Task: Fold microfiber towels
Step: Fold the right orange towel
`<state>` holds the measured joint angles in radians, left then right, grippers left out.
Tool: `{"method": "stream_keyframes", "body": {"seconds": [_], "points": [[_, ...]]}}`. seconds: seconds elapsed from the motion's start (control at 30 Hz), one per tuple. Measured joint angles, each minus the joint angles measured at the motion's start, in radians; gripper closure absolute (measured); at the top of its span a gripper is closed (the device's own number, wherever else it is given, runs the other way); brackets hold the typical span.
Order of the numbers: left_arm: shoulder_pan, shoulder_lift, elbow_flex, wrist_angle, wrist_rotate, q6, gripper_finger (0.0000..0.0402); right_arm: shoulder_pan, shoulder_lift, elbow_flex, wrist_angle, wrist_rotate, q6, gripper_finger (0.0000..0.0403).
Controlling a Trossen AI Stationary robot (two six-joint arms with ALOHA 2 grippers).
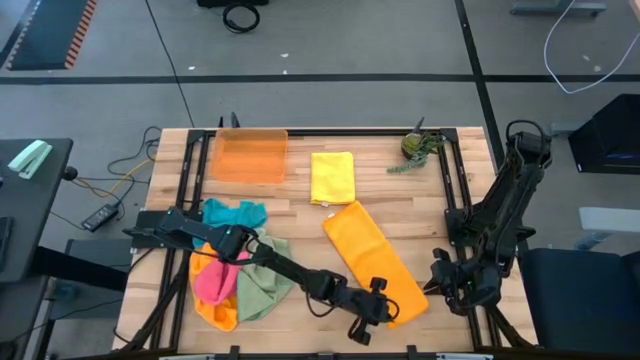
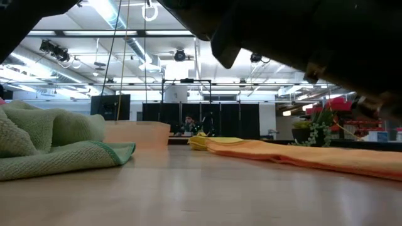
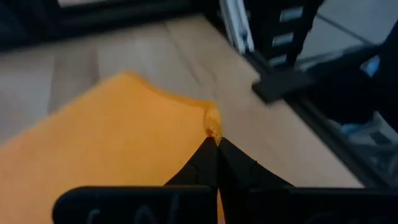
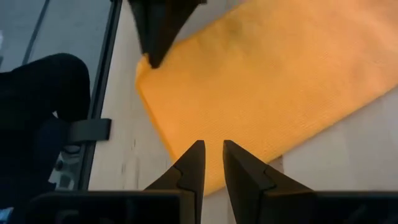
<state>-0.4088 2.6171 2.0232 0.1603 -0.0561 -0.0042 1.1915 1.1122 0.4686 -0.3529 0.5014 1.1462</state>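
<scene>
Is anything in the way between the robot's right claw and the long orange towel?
Nothing visible is. The right gripper hangs over the orange towel at its near edge with its fingers slightly apart, and only bare table lies around it. The left gripper is pinched shut on that towel's corner, off to one side.

The long orange microfiber cloth (image 4: 273,74) at the centre of the frame looks matt and finely ribbed. The pale wooden tabletop (image 2: 201,194) is smooth with a faint sheen. At left, the sage green cloth (image 2: 44,141) looks nubby.

Translucent orange tray (image 1: 250,155) at table's (image 1: 400,205) far edge; small potted plant (image 1: 415,147) well right of tray.
</scene>
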Motion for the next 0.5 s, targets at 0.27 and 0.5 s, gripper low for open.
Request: {"method": "stream_keyframes", "body": {"seconds": [0.27,0.5], "points": [[0.006,0.001,0.0,-0.091,0.007,-0.064,0.0394,-0.015,0.101,0.0,0.108,-0.002,-0.028,0.0338],[0.018,0.001,-0.001,-0.111,0.033,-0.105,0.0394,-0.066,0.225,0.0,0.185,-0.053,-0.044,0.0338]]}}
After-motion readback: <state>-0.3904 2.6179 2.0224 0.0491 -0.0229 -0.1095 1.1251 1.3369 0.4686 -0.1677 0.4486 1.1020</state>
